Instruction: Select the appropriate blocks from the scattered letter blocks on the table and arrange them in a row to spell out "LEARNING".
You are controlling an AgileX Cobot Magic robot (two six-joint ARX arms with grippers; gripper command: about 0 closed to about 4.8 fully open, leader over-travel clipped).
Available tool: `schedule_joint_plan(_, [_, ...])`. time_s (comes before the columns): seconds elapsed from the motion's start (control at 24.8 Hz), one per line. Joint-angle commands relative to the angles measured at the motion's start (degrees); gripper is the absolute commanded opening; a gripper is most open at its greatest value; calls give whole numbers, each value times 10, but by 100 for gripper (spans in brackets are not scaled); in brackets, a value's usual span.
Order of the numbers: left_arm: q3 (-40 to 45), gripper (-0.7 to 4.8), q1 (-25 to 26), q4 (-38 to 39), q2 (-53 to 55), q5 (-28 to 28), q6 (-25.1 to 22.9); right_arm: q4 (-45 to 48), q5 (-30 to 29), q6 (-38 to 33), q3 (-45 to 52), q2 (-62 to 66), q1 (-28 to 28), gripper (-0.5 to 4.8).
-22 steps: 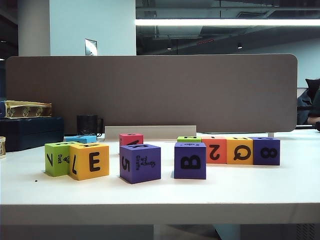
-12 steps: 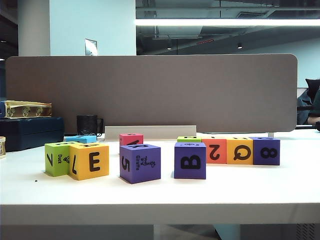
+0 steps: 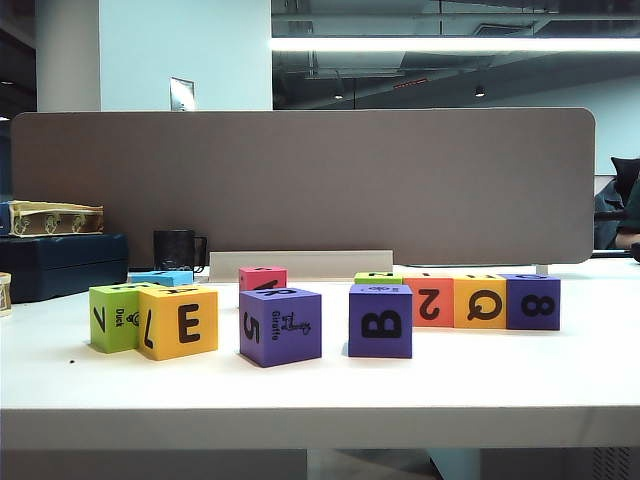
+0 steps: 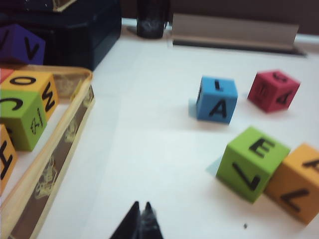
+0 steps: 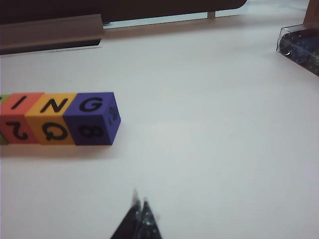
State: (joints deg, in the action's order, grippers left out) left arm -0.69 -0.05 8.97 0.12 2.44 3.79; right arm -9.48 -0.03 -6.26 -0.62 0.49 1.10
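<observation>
Both end effectors, left [image 4: 140,219] and right [image 5: 140,214], hover low with fingertips pinched together above the smooth white worktop [image 3: 500,385], holding nothing, near matte foam-like letter cubes [image 5: 91,118].

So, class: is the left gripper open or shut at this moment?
Shut. In the left wrist view the left gripper hangs above the bare table, its two dark fingertips pressed together, holding nothing.

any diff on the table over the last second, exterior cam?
Nothing visibly changed. The letter blocks sit as they were: the green and yellow E pair on the left, the two purple ones mid-table, the red-yellow-purple trio on the right. No arm enters the exterior view; in the wrist views the left gripper and right gripper are shut over bare table, holding nothing.
</observation>
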Motion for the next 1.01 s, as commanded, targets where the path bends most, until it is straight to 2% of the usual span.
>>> schedule_joint_plan(0.04, [-15,-5,0,-21,0,3,14,15,-1,-24,-18,-5,0,-2])
schedule_joint_plan(0.28, [-34,-5,0,-19,0,4,14,17,-3,-49,-46,-5,1,-3])
schedule_joint_plan(0.44, [-45,-5,0,-20,0,15,37,16,-14,-49,-72,-5,1,-3])
schedule_joint_plan(0.76, [-75,-5,0,-8,4,39,38,5,-40,-49,-119,-4,1,-3])
schedule_joint_plan(1.01, [-127,-5,0,13,59,52,37,-30,-57,-49,-150,-4,1,-3])
